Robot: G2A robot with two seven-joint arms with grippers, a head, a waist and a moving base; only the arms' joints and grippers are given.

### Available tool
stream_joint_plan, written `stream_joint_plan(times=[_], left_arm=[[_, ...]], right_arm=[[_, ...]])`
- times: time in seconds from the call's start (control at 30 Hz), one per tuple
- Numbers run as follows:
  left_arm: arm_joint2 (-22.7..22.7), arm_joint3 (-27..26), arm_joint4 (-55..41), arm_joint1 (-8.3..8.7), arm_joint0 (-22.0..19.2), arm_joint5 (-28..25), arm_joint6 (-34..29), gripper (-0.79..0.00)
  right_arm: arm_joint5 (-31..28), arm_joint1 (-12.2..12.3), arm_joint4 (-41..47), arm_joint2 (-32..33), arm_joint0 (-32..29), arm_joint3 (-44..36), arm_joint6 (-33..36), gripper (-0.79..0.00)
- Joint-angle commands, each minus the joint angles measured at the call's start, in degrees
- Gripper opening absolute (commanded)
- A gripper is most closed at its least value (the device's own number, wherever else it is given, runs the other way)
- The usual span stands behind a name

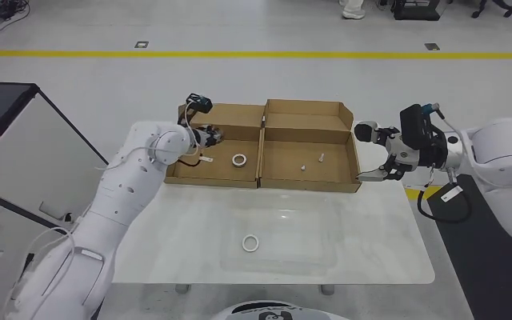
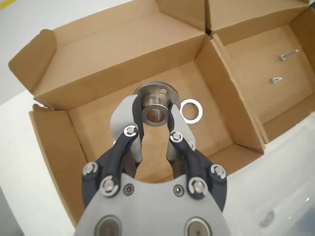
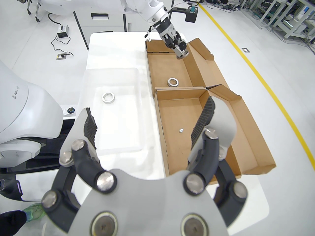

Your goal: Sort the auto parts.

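Note:
My left gripper (image 2: 152, 106) is shut on a flanged metal bushing (image 2: 157, 90), held above the floor of the left cardboard box (image 2: 128, 50) near the middle of its far side. A flat metal ring (image 2: 191, 111) lies on that box's floor just beside the bushing. The right cardboard box (image 1: 308, 186) holds two small pins (image 2: 289, 54) (image 2: 275, 80). Another metal ring (image 1: 251, 242) lies in a clear tray (image 1: 320, 240) on the white table. My right gripper (image 3: 150, 114) stands open with nothing in it, just off the right end of the right box (image 1: 370, 152).
Both boxes sit side by side at the table's far edge with their lids folded back. The clear tray takes up the table's middle front. Bare white table lies to the left and right of the tray.

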Motion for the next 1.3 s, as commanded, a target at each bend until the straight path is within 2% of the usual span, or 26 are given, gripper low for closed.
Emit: stream_joint_plan(times=[0.0,0.2,0.73,1.07,1.1,1.17,1.2,1.27], left_arm=[[0.76,1.56,1.45,-0.13,0.07,-0.48,0.19,-0.785],[2.18,3.57,2.12,-0.67,0.25,-1.37,-0.39,-0.785],[4.04,1.16,4.65,-1.22,2.14,-2.8,-3.32,-0.785],[4.96,2.12,6.5,-1.73,2.17,-2.92,-3.23,-0.785],[5.07,2.28,6.7,-1.8,2.07,-3.01,-3.27,-0.763],[5.12,2.7,6.79,-1.93,1.9,-2.99,-3.06,-0.616],[5.14,2.9,6.81,-2.0,1.82,-3.06,-2.99,-0.579],[5.02,3.22,6.71,-2.1,1.61,-3.04,-2.78,-0.44]], right_arm=[[0.0,0.0,0.0,0.0,0.0,0.0,0.0,0.0],[0.0,0.0,0.0,0.0,0.0,0.0,0.0,0.0],[0.0,0.0,0.0,0.0,0.0,0.0,0.0,0.0],[0.0,0.0,0.0,0.0,0.0,0.0,0.0,0.0],[0.0,0.0,0.0,0.0,0.0,0.0,0.0,0.0],[0.0,0.0,0.0,0.0,0.0,0.0,0.0,0.0],[0.0,0.0,0.0,0.0,0.0,0.0,0.0,0.0],[0.0,0.0,0.0,0.0,0.0,0.0,0.0,0.0]])
